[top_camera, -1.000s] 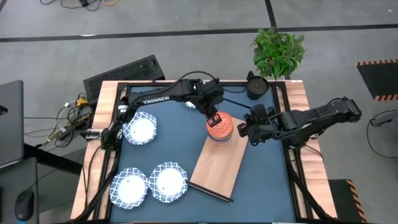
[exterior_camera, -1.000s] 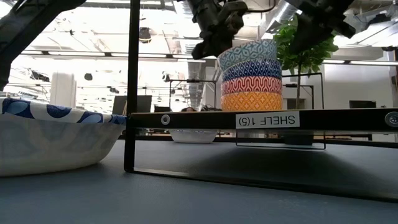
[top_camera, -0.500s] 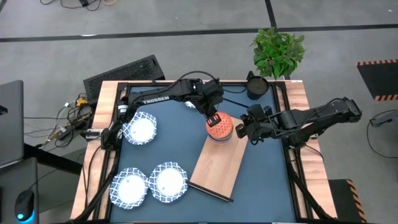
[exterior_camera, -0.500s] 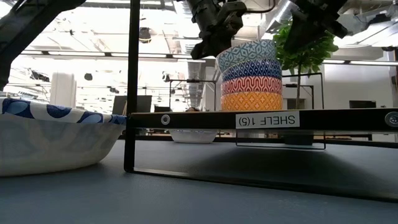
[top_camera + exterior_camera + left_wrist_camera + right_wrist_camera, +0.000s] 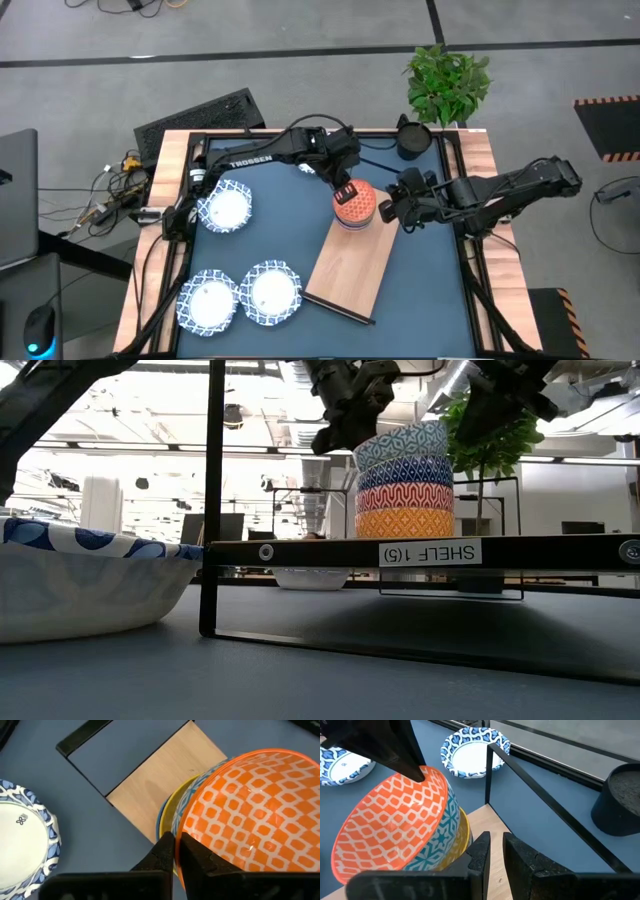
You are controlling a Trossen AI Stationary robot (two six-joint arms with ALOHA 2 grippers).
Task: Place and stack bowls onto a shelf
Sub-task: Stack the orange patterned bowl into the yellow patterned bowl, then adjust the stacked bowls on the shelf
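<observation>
Left end effector (image 5: 345, 192), seen from above, has barely shifted in the last second: it stays pinched on the rim of the orange-lined top bowl (image 5: 354, 203) of the stack at the far end of the long light-wood shelf (image 5: 349, 269). Right end effector (image 5: 388, 209) has crept slightly closer, fingers narrow, holding nothing. Three wide white bowls with blue rims (image 5: 225, 209) lie along the table's (image 5: 425, 290) left side.

Low view: four patterned bowls (image 5: 403, 480) counted in the stack, the top one still tilted.

Left wrist: fingers (image 5: 165, 851) clamp that bowl's rim.

Right wrist: fingers (image 5: 479, 851) nearly together, beside a dark pot (image 5: 619, 799).
</observation>
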